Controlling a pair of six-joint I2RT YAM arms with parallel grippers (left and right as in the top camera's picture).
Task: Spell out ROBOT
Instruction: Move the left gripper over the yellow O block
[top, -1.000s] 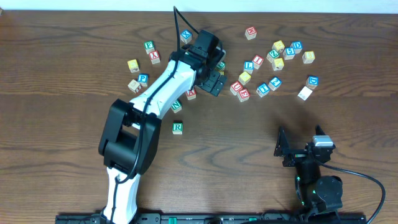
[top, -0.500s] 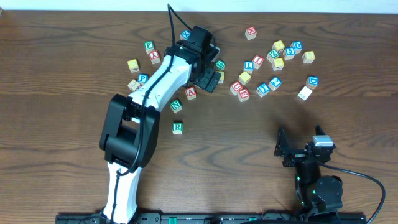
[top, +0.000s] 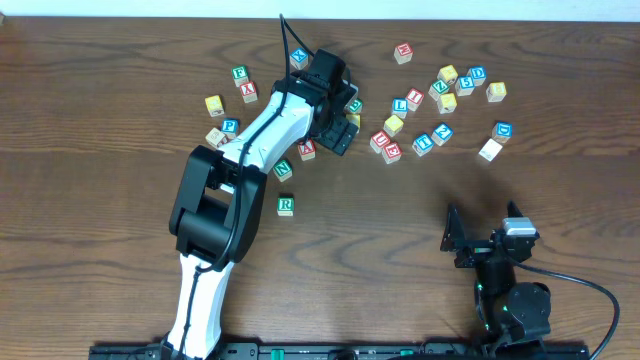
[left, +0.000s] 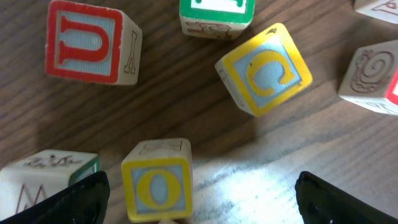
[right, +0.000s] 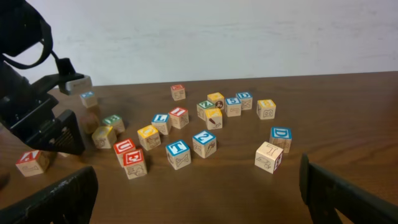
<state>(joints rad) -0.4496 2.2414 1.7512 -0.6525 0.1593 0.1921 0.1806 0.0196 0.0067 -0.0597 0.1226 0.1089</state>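
The left end effector (left: 199, 190) hangs wide open, empty, over the yellow O cube (left: 157, 180), resting on the counter (left: 186, 106) off-centre near one finger. Closing here could shove it askew or snag the green-edged cube (left: 43, 180) just beside it.

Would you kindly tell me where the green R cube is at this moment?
In the overhead view, the green R cube sits alone beside the left arm, just nearer the robot than the green N cube.
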